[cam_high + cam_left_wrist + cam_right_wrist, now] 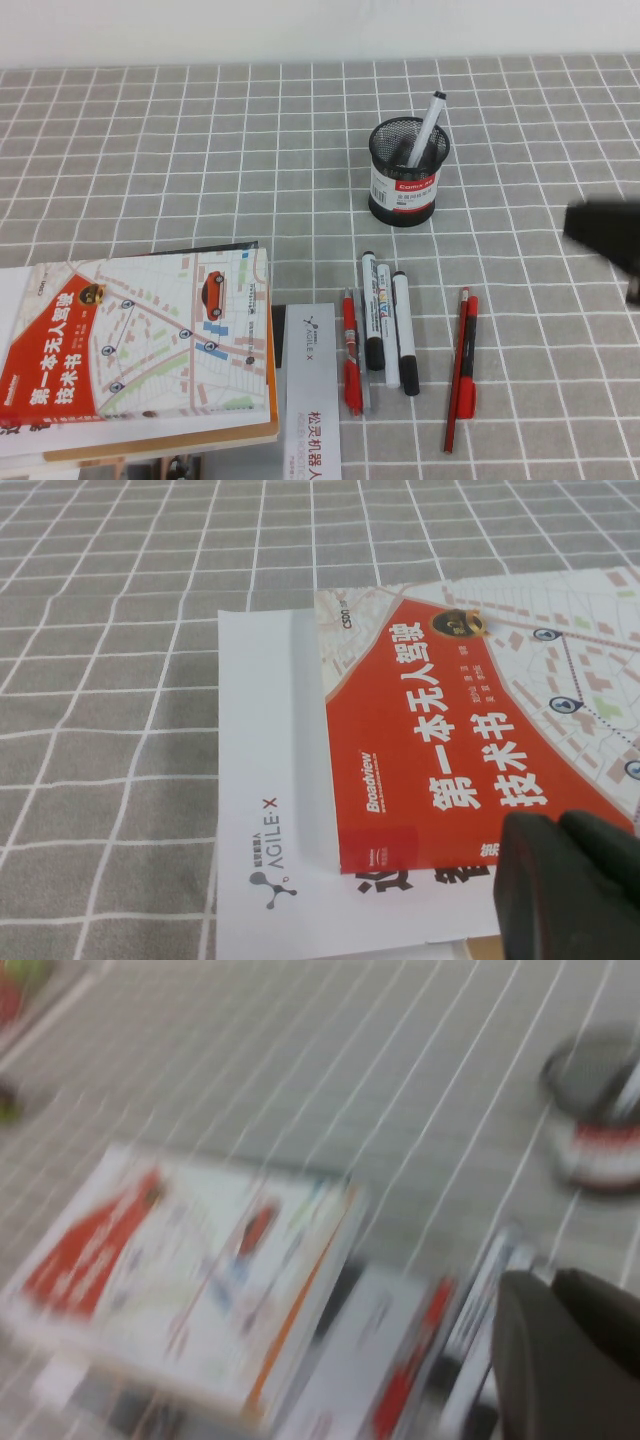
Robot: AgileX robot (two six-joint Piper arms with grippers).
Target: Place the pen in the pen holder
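The tabletop [180,150] carries a book [140,350] ahead of the left gripper [570,890]. The pen holder [404,171] stands well left of the blurred right gripper [608,235], the pen [427,127] leaning inside it. Both grippers are shut.

- Grey checked table [180,160] fills the frame.
- Pen holder [403,185]: upper right of centre.
- Book [140,345]: lower left.
- Markers [390,330], red pens [460,365]: lower centre.
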